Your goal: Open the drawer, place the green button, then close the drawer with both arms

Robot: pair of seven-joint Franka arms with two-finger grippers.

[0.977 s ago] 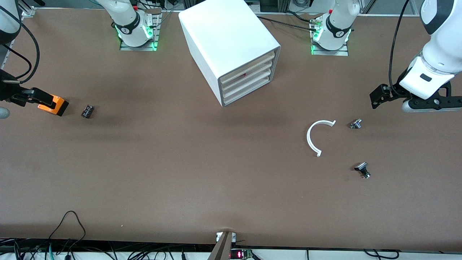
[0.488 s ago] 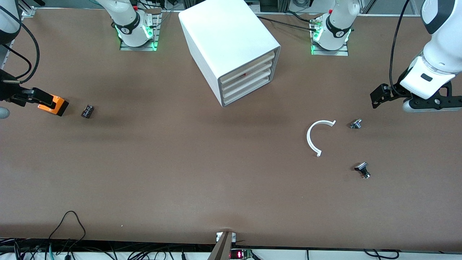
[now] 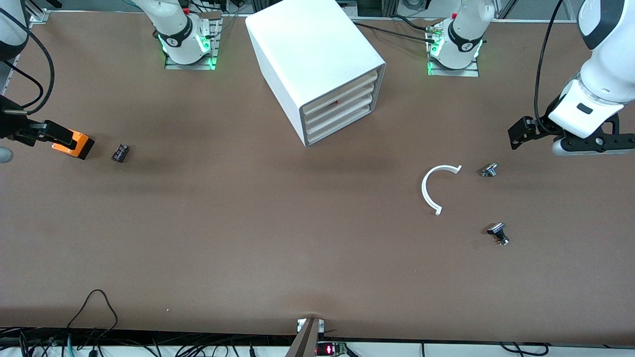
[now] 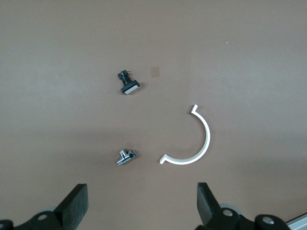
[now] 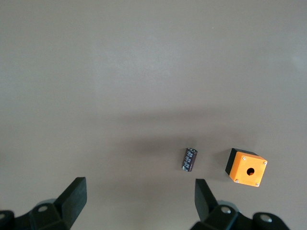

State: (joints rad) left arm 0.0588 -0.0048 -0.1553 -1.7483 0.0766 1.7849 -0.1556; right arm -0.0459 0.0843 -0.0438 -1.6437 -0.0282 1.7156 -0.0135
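Observation:
The white cabinet (image 3: 317,54) stands between the arm bases. Its lowest drawer (image 3: 340,124) is shut, like the three above it. The green-capped button is not in view. My left gripper (image 4: 142,203) is open and empty. It hangs over the table at the left arm's end (image 3: 593,141), above a silver knob (image 4: 126,156). My right gripper (image 5: 139,201) is open and empty over the right arm's end of the table. Its hand (image 3: 15,130) shows at the edge of the front view.
Near the left gripper lie a white half-ring (image 3: 432,188), the all-silver knob (image 3: 488,170) and a black-capped button (image 3: 497,232). Near the right gripper sit an orange box with a hole (image 3: 74,144) and a small dark cylinder (image 3: 120,152).
The left arm's hand has not moved. Nothing else has moved either.

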